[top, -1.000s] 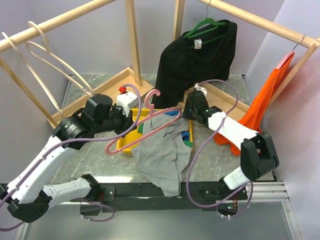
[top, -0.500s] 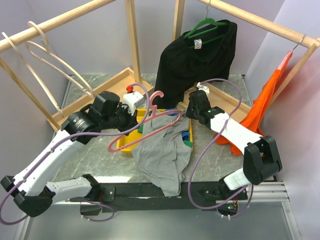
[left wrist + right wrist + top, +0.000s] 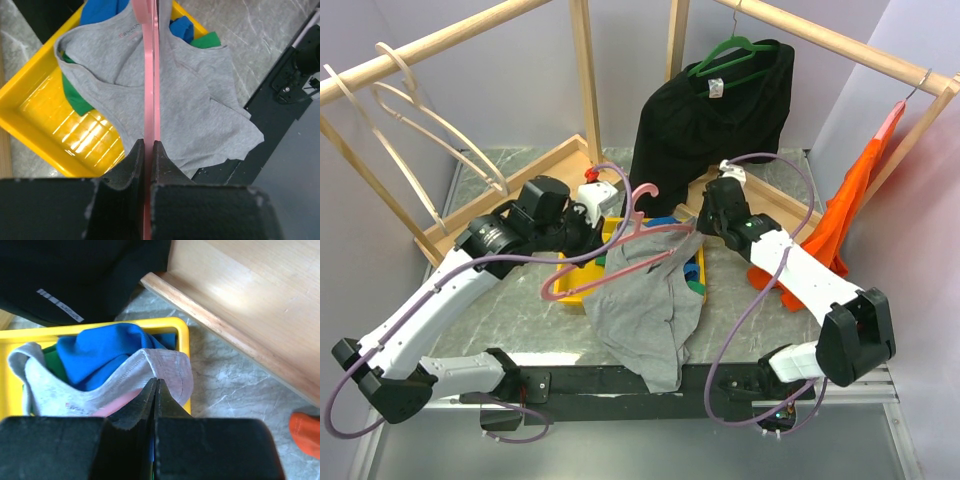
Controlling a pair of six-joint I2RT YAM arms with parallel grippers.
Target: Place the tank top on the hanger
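Note:
The pink hanger (image 3: 552, 291) hangs tilted over the yellow bin, and my left gripper (image 3: 588, 232) is shut on its edge. In the left wrist view the hanger (image 3: 151, 75) runs straight up from the closed jaws (image 3: 148, 146). The grey tank top (image 3: 645, 305) drapes from the hanger's right shoulder over the bin's edge and onto the table (image 3: 165, 105). My right gripper (image 3: 703, 228) sits at the top's upper right corner. Its jaws (image 3: 156, 383) are closed on the hem of a grey shoulder strap (image 3: 172, 367), with a bit of pink hanger (image 3: 117, 402) showing under the strap.
The yellow bin (image 3: 572, 294) holds blue (image 3: 100, 350) and green garments. A black garment (image 3: 710, 130) on a green hanger hangs behind, an orange top (image 3: 855, 200) on the right rail, cream hangers (image 3: 410, 110) on the left. The wooden frame base (image 3: 240, 305) lies close beside my right gripper.
My right gripper has shut on the tank top's strap. My left arm has carried the hanger a little to the right, and the right arm has shifted right too.

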